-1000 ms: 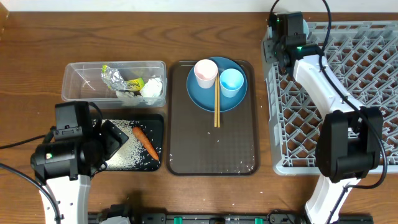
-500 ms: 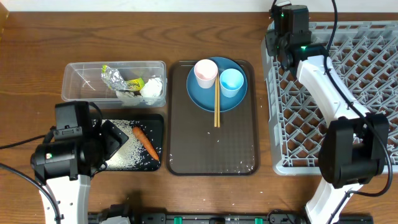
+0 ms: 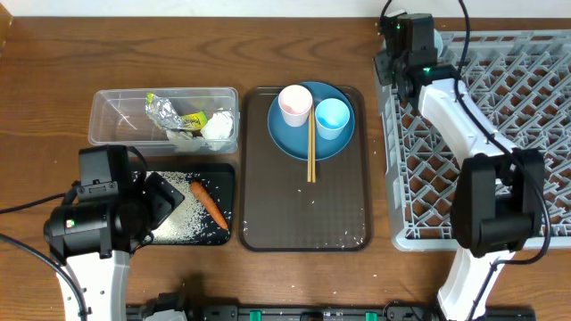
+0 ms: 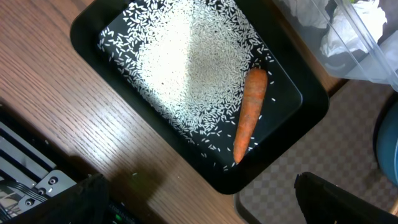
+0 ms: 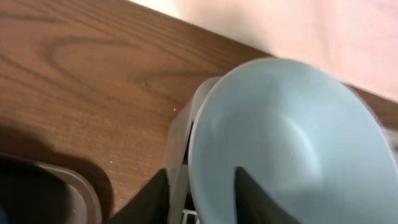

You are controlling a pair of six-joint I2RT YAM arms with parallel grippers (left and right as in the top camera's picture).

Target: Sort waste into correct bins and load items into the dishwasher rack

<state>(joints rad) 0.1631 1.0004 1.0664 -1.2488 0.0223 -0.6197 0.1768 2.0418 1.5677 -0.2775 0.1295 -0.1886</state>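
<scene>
Pale-blue bowl (image 5: 280,143) sits at the far-left corner of the dishwasher rack (image 3: 500,134), loading step I reckon, my right jaws astride its rim, clamped or not I cannot tell, left jaws wide apart; next, seat it among the pegs.

Brown serving tray (image 3: 303,218) on wooden table (image 3: 53,62)

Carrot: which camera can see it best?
The left wrist view: the carrot looks big and clear, lying in the black tray among rice grains. Overhead shows it small in that tray. The right wrist view misses it, showing the pale-blue bowl instead.
</scene>
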